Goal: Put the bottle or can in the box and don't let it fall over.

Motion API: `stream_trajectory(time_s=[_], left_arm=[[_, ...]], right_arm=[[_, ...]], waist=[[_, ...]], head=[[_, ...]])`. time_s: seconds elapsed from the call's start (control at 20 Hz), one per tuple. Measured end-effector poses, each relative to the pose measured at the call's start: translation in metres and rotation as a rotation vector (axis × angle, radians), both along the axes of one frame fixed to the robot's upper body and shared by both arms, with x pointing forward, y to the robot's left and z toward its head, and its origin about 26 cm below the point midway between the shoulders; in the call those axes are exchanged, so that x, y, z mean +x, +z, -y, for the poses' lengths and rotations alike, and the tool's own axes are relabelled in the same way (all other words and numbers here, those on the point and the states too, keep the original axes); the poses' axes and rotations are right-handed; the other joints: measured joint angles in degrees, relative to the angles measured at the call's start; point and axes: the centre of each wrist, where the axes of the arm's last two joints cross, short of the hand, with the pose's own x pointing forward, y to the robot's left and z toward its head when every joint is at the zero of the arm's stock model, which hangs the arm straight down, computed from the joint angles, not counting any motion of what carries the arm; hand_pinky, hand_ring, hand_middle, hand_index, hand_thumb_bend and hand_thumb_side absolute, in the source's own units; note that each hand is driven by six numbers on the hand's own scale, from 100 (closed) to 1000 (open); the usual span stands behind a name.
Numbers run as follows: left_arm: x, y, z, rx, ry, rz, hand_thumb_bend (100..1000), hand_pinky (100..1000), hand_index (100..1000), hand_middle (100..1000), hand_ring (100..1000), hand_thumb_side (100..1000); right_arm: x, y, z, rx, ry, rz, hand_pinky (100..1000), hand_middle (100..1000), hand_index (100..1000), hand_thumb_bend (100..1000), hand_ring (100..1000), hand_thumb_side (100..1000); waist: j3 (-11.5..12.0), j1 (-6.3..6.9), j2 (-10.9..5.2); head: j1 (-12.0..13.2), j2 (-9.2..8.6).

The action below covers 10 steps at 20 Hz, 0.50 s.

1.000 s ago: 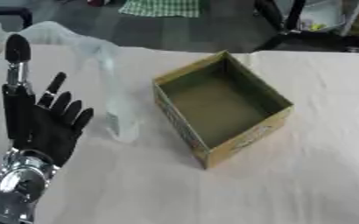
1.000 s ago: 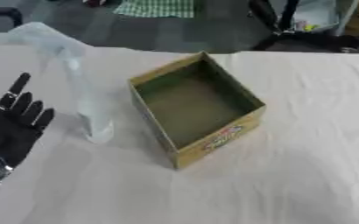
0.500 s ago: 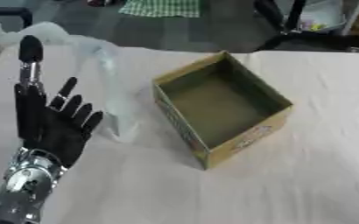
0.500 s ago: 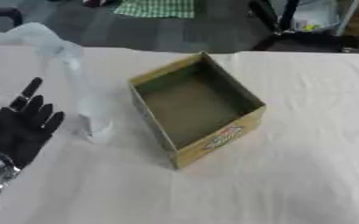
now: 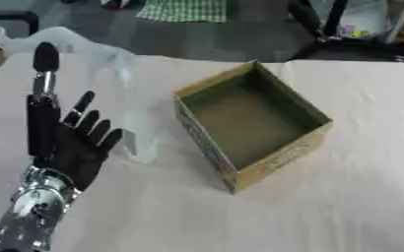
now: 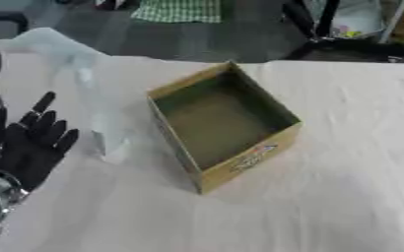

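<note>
A clear plastic bottle (image 5: pixel 135 118) stands upright on the white tablecloth, just left of an open cardboard box (image 5: pixel 270 167) with yellow walls and a greenish inside. The box holds nothing. My left hand (image 5: pixel 67 147) is raised at the lower left, palm toward the bottle, fingers straight and pointing up, thumb extended high. It is a short gap left of the bottle and does not touch it. A pale translucent shape (image 5: pixel 67 42) reaches from the upper left to the bottle's top; I cannot tell what it is. My right hand shows in no view.
The white-covered table (image 5: pixel 352 206) stretches to the right of and in front of the box. Beyond its far edge are a dark floor, a green checked cloth (image 5: pixel 184 10) and black chair legs (image 5: pixel 326 29).
My left hand has shifted a little to the right, closer to the bottle, staying open. The bottle and box have not moved.
</note>
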Motion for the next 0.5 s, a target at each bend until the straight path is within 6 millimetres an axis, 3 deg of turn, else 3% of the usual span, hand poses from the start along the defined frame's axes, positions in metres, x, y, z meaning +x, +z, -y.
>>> stream_trajectory(time_s=[0.5], left_arm=[[0.0010, 0.0078, 0.0031, -0.018, -0.024, -0.013, 913, 100, 957, 100, 100, 424]], right_arm=[[0.0004, 0.0002, -0.0002, 0.000, 0.002, 0.002, 837, 1000, 1000, 100, 904, 651]], waist=[[-0.4, -0.29, 0.24]], head=[[0.5, -0.48]])
